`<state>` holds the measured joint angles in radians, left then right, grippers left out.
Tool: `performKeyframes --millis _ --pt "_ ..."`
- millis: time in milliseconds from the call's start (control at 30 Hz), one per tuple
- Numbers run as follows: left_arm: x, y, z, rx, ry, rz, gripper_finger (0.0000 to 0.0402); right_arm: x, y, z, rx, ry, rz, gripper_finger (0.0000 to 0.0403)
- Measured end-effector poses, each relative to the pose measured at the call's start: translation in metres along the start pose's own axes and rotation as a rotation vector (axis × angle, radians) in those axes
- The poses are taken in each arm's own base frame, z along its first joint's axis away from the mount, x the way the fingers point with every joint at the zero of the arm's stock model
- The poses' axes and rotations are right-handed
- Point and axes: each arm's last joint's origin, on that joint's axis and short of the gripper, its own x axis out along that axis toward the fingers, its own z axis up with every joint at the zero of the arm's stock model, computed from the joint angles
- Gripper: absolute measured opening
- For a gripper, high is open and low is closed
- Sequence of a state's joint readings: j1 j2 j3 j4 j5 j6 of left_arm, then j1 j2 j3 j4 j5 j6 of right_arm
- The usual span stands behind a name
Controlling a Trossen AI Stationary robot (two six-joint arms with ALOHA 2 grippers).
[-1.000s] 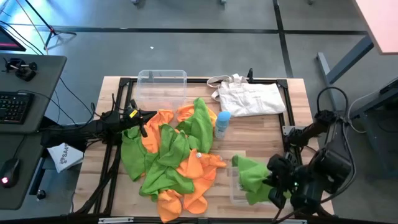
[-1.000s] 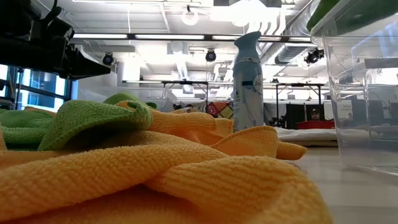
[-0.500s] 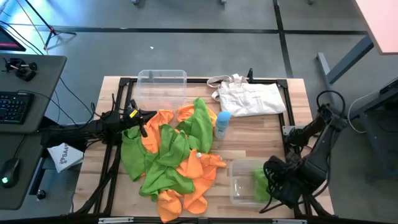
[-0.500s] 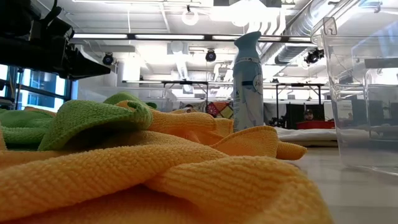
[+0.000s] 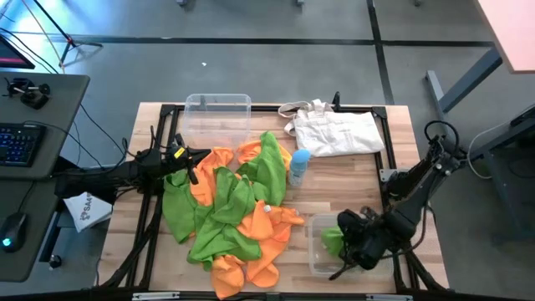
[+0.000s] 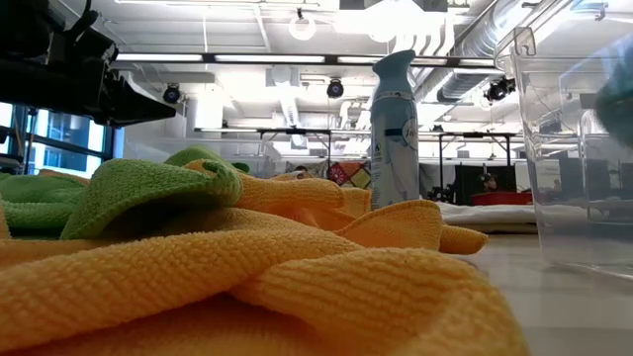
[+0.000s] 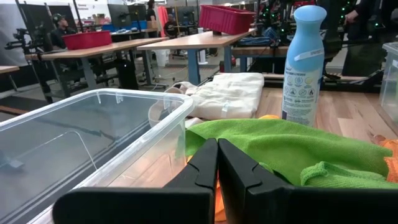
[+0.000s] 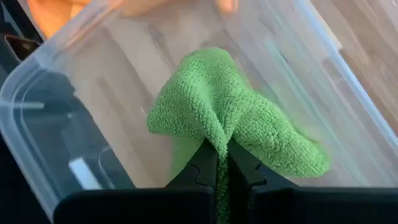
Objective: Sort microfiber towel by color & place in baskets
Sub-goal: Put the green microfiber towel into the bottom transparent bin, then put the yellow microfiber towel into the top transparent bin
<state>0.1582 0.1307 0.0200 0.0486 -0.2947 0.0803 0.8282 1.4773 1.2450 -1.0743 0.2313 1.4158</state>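
A pile of orange and green microfiber towels point(image 5: 234, 209) lies on the middle of the table. One clear basket point(image 5: 217, 117) stands at the far edge. A second clear basket point(image 5: 330, 247) stands near the front right and also shows in the low view point(image 6: 584, 148). My right gripper point(image 5: 341, 242) is inside this second basket, shut on a green towel point(image 8: 236, 118). My left gripper point(image 7: 217, 146) is shut and holds nothing. It hangs at the pile's far left side point(image 5: 194, 156), beside the far basket point(image 7: 93, 137). My right gripper pinches a bunched-up fold of the green towel point(image 8: 214, 134) between its two fingers. The fingers slant down into the basket from the table's right. The towel is crumpled in a lump beyond the fingers, inside the basket walls. Whether it touches the basket's floor does not show.
A light-blue spray bottle point(image 5: 298, 165) stands right of the pile and shows in the low view point(image 6: 394, 129). A white tote bag point(image 5: 334, 134) lies at the far right. Bare wood shows between the bottle and the near basket.
My right gripper has gone toward the table's left and down into the near right basket with the green towel. The towel, which was spread over the basket's rim, is now bunched inside it.
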Motion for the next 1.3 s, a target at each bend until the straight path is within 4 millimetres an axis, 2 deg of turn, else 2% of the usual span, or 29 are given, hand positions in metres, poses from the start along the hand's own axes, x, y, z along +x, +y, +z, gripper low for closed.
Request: performKeyframes --millis 200,433,633,767,933,1033,1100,1200,1300 --pt "0.0 0.0 0.0 0.001 -0.001 0.0 0.0 0.018 -0.008 0.002 0.035 0.086 -0.02 0.0015" --pt "0.0 0.0 0.0 0.002 0.0 0.0 0.0 0.021 -0.01 0.007 0.084 0.151 -0.013 0.008" --pt "0.0 0.0 0.0 0.002 0.0 0.006 0.0 0.005 -0.003 0.01 0.08 0.211 0.02 0.0132" --pt "0.0 0.0 0.0 0.002 0.001 0.007 0.0 -0.024 -0.001 0.018 0.056 0.198 -0.011 0.0149" --pt "0.0 0.0 0.0 0.002 0.0 0.009 0.0 -0.077 -0.013 0.036 0.014 0.01 -0.162 0.0147" --pt "0.0 0.0 0.0 0.002 0.0 0.009 0.0 -0.093 -0.021 0.049 -0.061 -0.146 -0.137 0.014" --pt "0.0 0.0 0.0 0.002 0.0 0.009 0.0 -0.094 -0.032 0.058 -0.073 -0.187 -0.132 0.013" --pt "0.0 0.0 0.001 0.0 -0.004 0.009 0.0 -0.085 -0.056 0.069 -0.06 -0.177 -0.19 0.0109" --pt "0.0 0.0 0.0 -0.001 -0.002 0.006 0.0 -0.077 -0.074 0.077 -0.067 -0.208 -0.132 0.0085"
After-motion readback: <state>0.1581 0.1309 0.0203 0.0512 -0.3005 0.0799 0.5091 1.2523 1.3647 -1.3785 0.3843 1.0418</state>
